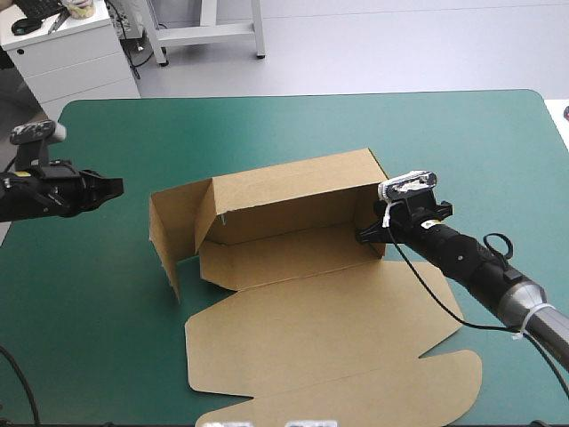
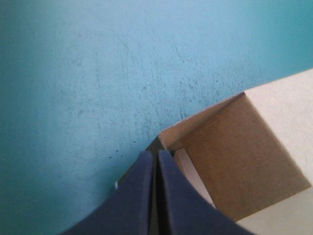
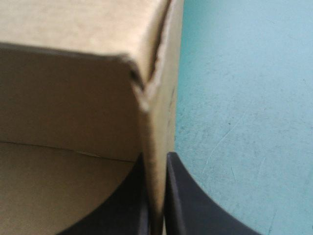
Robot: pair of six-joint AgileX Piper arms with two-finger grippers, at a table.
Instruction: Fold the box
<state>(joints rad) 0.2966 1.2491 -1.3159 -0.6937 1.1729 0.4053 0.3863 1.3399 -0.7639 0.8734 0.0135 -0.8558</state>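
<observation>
High view: box (image 1: 293, 222) sits mid-table on the teal-green cover (image 1: 444, 133), back wall and right end wall up, lid flat toward the near edge. Right gripper (image 1: 366, 235) is at the right end wall. Left gripper (image 1: 116, 189) is well apart, off the box's left side.

Left wrist view: black fingers (image 2: 142, 196) pressed together, nothing between; box corner just ahead.

Right wrist view: jaws clamped on the end wall (image 3: 159, 122), board between them.
</observation>
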